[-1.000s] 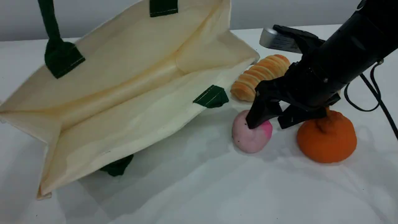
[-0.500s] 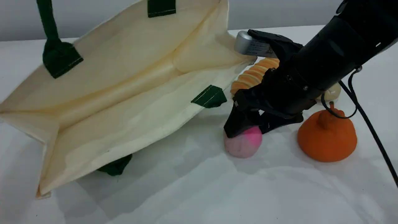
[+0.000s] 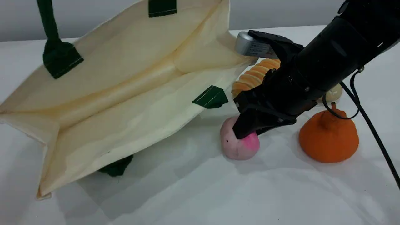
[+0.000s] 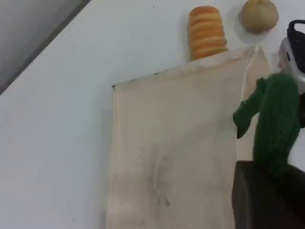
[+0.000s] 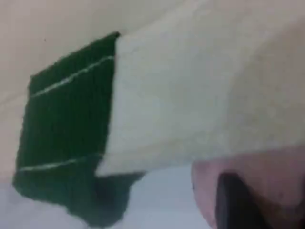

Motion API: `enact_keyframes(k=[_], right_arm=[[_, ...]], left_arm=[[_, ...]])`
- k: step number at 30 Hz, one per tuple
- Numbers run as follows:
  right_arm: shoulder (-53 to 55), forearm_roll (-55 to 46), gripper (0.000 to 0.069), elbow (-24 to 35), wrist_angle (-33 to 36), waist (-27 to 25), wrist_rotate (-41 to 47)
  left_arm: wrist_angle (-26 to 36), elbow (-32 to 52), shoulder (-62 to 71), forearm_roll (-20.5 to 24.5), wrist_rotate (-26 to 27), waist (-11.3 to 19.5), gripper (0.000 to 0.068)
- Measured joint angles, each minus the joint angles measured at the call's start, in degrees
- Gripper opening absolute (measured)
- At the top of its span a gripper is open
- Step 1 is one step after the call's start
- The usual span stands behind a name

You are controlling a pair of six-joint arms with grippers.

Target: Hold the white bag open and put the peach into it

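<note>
The white bag (image 3: pixel 125 93) lies with its mouth wide toward the camera. One green rope handle (image 3: pixel 47 18) is pulled upward out of the scene view. In the left wrist view that handle (image 4: pixel 276 119) runs into my left gripper (image 4: pixel 267 200), which is shut on it above the bag (image 4: pixel 176 143). The peach (image 3: pixel 234 148) rests on the table just right of the bag's mouth. My right gripper (image 3: pixel 247 132) presses down on its top, jaws pinched into the soft pink surface. In the right wrist view a dark fingertip (image 5: pixel 236 202) sits against the peach (image 5: pixel 267 167), below the bag's edge (image 5: pixel 200 95).
An orange stemmed fruit (image 3: pixel 328 140) sits right of the peach, close to the right arm. A ridged bread roll (image 3: pixel 253 78) and a beige potato (image 3: pixel 334 92) lie behind the arm. A green tab (image 3: pixel 211 97) marks the bag's near rim.
The right gripper moved left and down, and its jaws closed onto the peach. The peach shifted a little left toward the bag. The bag and left grip are unchanged.
</note>
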Motion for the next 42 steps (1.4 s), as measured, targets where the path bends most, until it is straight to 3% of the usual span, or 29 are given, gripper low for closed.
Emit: enact_keyframes(k=[12,26,34,42], right_arm=[[-4.65,-7.87,0.0175,0.10,1.21,-1.46,4.27],[-19.64,-31.60,0.0174,0.10,8.50,-8.86,28.66],[-30.98,-33.08,0.0174,0.05,11.67,-8.65,35.67],[-35.16,-28.29,0.0172,0.67,8.52,-0.59,32.83]], left_arm=[[0.00,0.00,0.00,1.77,-1.27,0.00,0.0105],[0.00,0.00,0.00,2.91,-1.32,0.00,0.0105],[0.00,0.00,0.00,2.85,-1.32,0.00,0.0105],[0.00,0.00,0.00,2.81,-1.32,0.00,0.0105]])
